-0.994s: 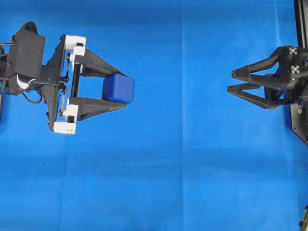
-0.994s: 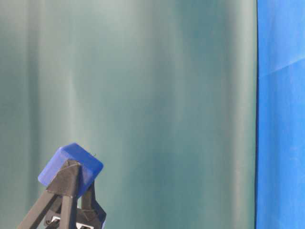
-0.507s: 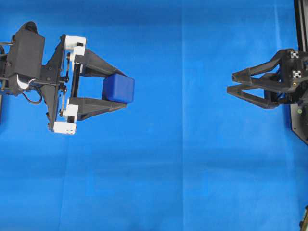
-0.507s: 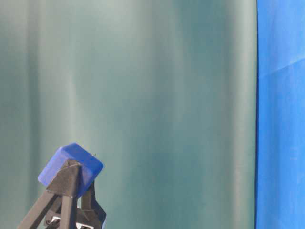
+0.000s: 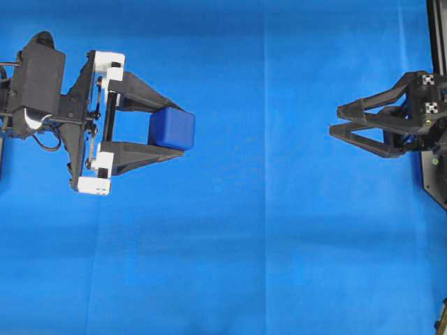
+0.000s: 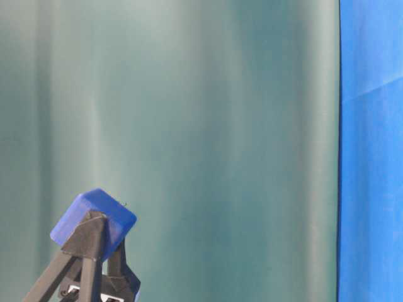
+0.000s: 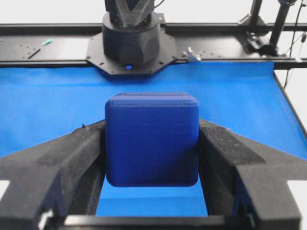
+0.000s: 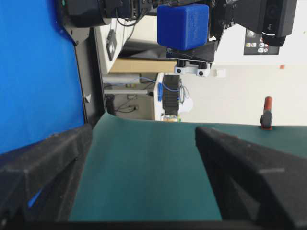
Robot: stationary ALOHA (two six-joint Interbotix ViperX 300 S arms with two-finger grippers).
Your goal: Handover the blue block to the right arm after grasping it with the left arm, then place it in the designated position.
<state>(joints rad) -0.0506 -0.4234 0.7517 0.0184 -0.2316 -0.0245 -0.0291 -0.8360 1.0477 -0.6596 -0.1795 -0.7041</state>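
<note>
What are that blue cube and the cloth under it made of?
The cube looks like matte plastic, probably 3D-printed: fine layer lines run across its faces and its corners are rounded. The cloth seems a thin matte fabric, with faint fold creases crossing it. The left claw pinching the cube has dull, foam-like pads.

The black left arm's gripper (image 5: 178, 132), with white blocks at its rail ends, is seen at the left of the overhead frame, its two pointed fingers clamped on a small dark-blue cube (image 5: 172, 128). At the right edge, the black right arm's gripper (image 5: 334, 119) is held with fingers parted, pointed leftward.
</note>
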